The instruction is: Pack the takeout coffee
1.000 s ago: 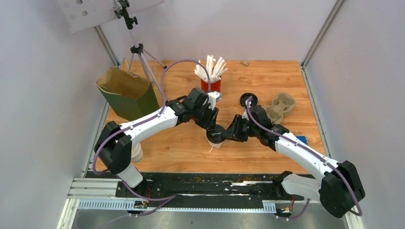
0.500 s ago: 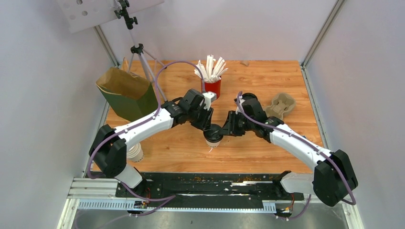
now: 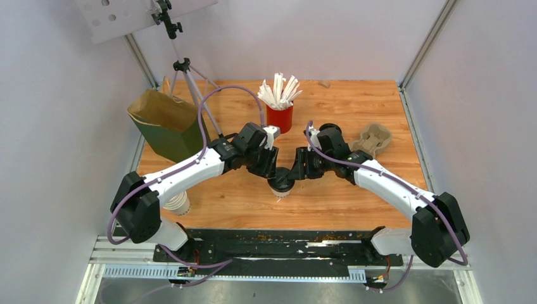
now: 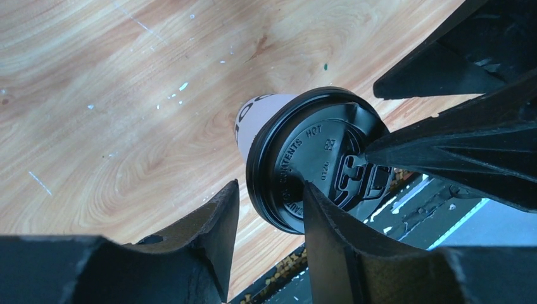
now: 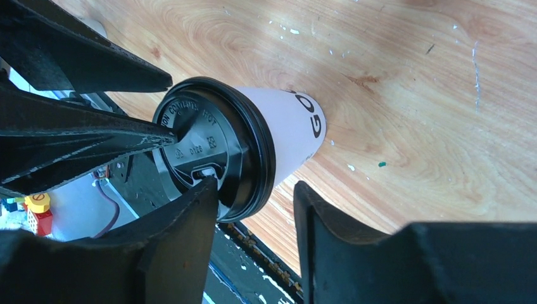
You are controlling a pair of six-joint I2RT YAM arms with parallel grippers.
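Wooden counter (image 3: 354,202) shows open boards on my near side of the takeout coffee (image 3: 280,183), lidded, at mid-counter between both hands. My left hand (image 4: 269,187) straddles the lid's rim, half apart; I cannot tell if it pinches. My right hand (image 5: 254,185) stands slack around lid and cup wall, with a gap showing. Beyond, the red cup (image 3: 279,118) holds white sticks (image 3: 278,90). Far left, the green paper bag (image 3: 171,130) gapes at the counter's edge.
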